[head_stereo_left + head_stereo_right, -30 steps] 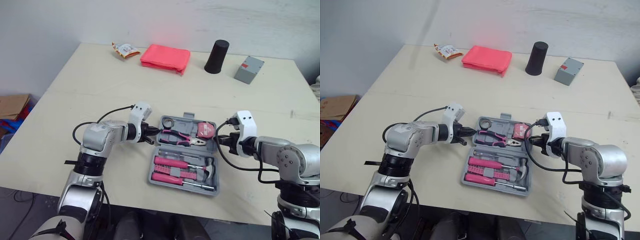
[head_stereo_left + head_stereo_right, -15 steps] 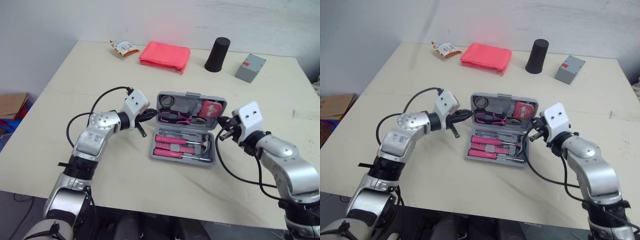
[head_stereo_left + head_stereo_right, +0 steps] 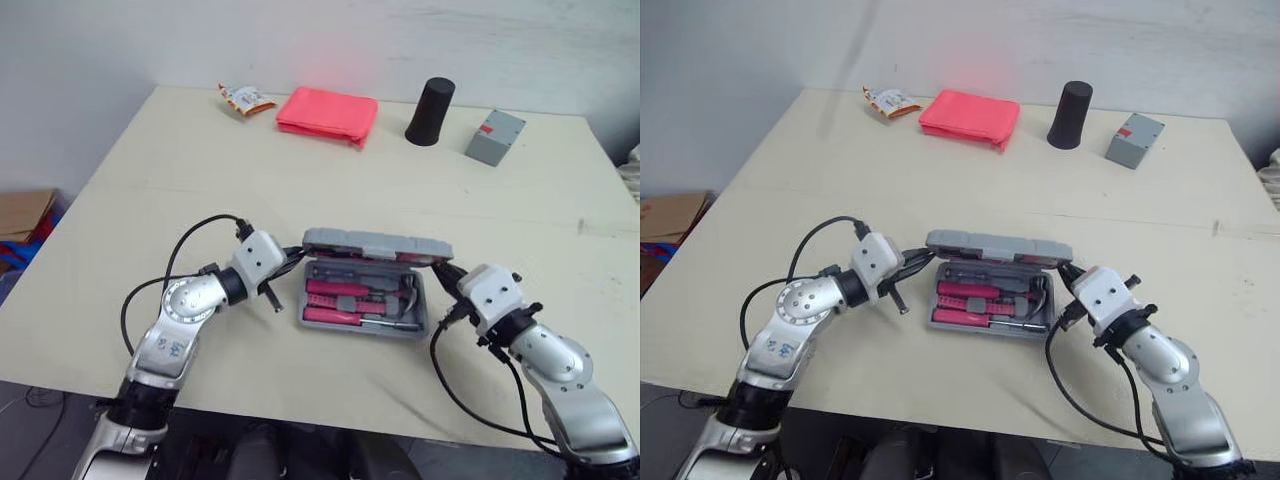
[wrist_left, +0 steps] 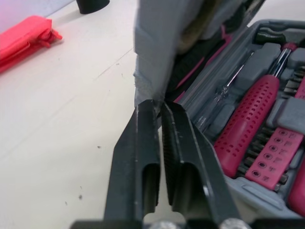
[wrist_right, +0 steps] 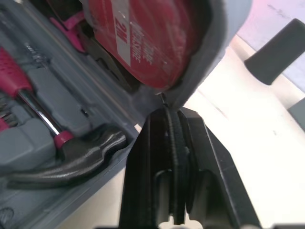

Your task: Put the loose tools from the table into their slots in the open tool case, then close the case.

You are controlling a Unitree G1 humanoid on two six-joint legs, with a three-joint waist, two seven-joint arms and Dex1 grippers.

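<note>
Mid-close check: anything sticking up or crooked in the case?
Nothing stands out. The lid sits half closed and level, with the left gripper and right gripper at its two ends. The pink screwdrivers and hammer lie flat in the case base.

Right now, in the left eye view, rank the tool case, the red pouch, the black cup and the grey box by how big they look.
1. tool case, though it sits nearest the camera.
2. red pouch.
3. black cup and grey box: about alike, too close to rank.
</note>
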